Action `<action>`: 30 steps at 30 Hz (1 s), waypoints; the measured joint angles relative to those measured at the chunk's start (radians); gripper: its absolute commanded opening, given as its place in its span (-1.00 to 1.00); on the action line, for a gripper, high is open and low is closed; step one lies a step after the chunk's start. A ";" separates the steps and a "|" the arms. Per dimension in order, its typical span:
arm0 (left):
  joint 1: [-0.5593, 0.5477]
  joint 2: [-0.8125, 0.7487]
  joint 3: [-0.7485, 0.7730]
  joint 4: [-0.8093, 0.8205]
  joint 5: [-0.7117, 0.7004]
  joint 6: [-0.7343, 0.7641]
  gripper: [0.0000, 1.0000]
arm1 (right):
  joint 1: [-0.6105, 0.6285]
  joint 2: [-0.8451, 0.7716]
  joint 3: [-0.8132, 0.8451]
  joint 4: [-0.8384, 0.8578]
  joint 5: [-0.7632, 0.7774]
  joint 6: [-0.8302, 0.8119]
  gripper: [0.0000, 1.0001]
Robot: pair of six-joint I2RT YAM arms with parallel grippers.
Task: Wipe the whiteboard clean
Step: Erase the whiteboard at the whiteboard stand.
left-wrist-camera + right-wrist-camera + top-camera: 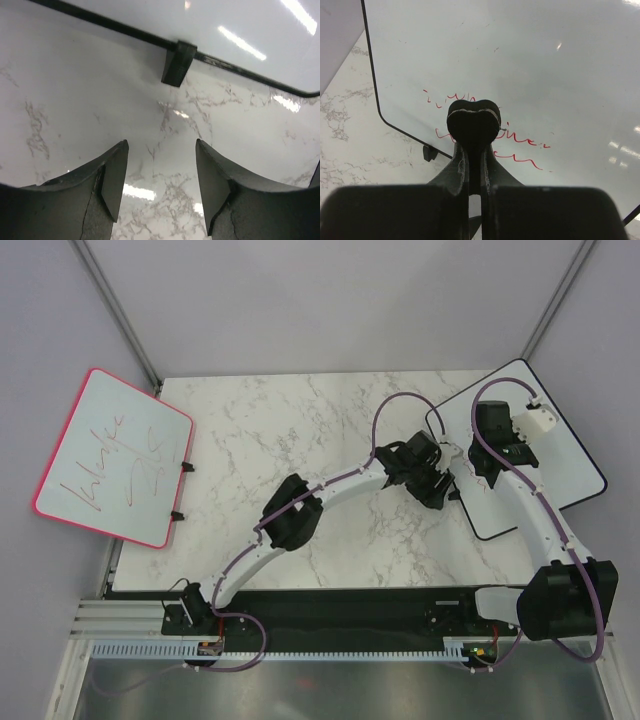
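Note:
The whiteboard (568, 468) with the thin black frame lies at the right of the marble table. Red handwriting (520, 140) shows on its face (545, 60) in the right wrist view. My right gripper (487, 462) hovers over the board's left part. In its own view the right gripper (474, 150) is shut on a small black rounded eraser (472, 122), which sits over the writing. My left gripper (440, 490) stands open just off the board's left edge. Only marble lies between the open left gripper's (161, 145) fingers, and the board's rim (240, 20) is ahead of them.
A pink-framed whiteboard (115, 455) with red scribbles hangs off the table's left edge. A black clip (177, 62) juts from the black-framed board's edge onto the marble table (290, 430); another clip (428, 152) shows near its corner. Grey walls stand behind the table.

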 measured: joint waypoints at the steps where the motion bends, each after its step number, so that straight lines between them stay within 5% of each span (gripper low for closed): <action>1: 0.002 -0.022 -0.040 0.007 0.004 0.014 0.24 | 0.000 -0.001 0.000 0.002 -0.002 -0.004 -1.00; 10: 0.117 -0.281 -0.467 0.052 0.082 0.137 0.25 | 0.000 -0.025 0.000 0.090 -0.054 -0.116 -1.00; 16: 0.221 -0.220 -0.343 0.058 0.056 0.301 0.35 | 0.000 -0.025 0.005 0.157 -0.089 -0.199 -1.00; 21: 0.204 -0.139 -0.200 0.090 0.056 0.451 0.41 | 0.000 -0.025 0.016 0.185 -0.103 -0.226 -1.00; 25: 0.187 -0.091 -0.134 0.123 0.060 0.559 0.81 | 0.000 -0.025 0.016 0.191 -0.121 -0.229 -1.00; 30: 0.178 -0.027 -0.054 0.165 0.069 0.645 0.81 | 0.000 -0.025 0.016 0.199 -0.137 -0.229 -1.00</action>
